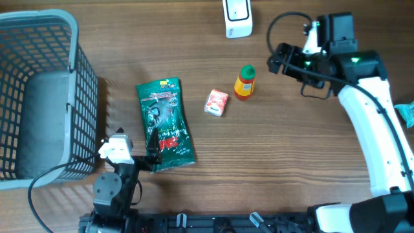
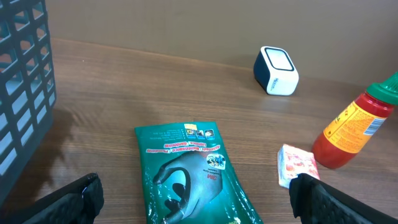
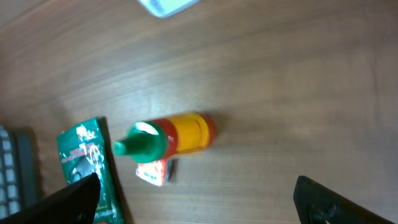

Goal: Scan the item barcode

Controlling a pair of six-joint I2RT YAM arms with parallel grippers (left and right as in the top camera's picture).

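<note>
— Bottle, please: where does it stand?

— The small red-and-yellow plastic sauce bottle with the green cap point(image 1: 244, 82) stands upright on the brown wooden table point(image 1: 291, 149), at about 1 o'clock from the table's middle.

— And the other goods?

— A little red-and-white packet point(image 1: 217, 102) lies just beside the bottle, at its 8 o'clock, apart from it. A flat dark-green foil pouch with a glove printed on it point(image 1: 165, 123) lies lengthways at 9 o'clock from the middle, well apart from the little packet.

— The reader?

— A white, rounded scanner block with a dark-blue side point(image 1: 237, 16) sits at 12 o'clock by the far edge, well apart from all three goods.

— Now the arms.

— The right gripper point(image 3: 196, 193) hangs at 2 o'clock from the bottle, near it, fingers spread wide and gripping nothing. The left gripper point(image 2: 196, 198) sits at about 9 o'clock, above the pouch's near end, also spread wide, with the pouch lying between its dark fingertips point(image 2: 84, 196) in the wrist view. Whether they touch the pouch I cannot tell.

— Anything further out?

— A grey plastic lattice basket point(image 1: 87, 97) fills the 9 o'clock edge, near the pouch but apart from it.
</note>
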